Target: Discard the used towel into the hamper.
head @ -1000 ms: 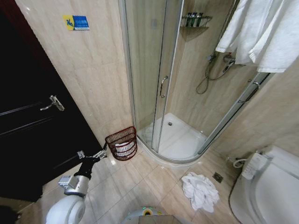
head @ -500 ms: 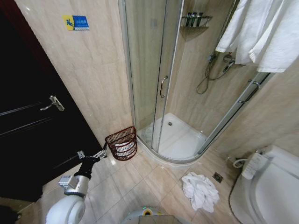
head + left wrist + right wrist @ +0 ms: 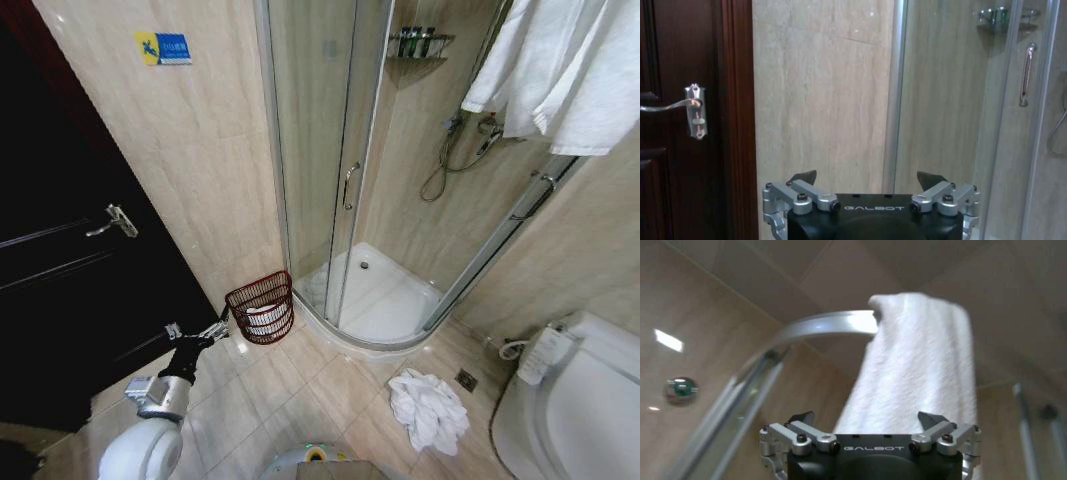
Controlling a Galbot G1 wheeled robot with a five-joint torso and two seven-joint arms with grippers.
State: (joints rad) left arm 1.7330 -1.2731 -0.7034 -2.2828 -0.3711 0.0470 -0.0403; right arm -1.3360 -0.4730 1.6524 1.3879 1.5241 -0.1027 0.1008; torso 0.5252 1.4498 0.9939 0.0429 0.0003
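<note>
A crumpled white used towel lies on the beige tiled floor near the white toilet. The small round dark reddish-brown open-weave hamper stands well apart from it, against the wall beside the glass shower enclosure. The left end effector hangs just beside the hamper, released and empty. The right end effector is also spread wide, pointing up at a white towel draped over the shower rail.

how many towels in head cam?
3: a crumpled white towel on the floor by the toilet; a hanging towel draped over the shower rail; a white towel in the hamper. Others may be hidden.
</note>
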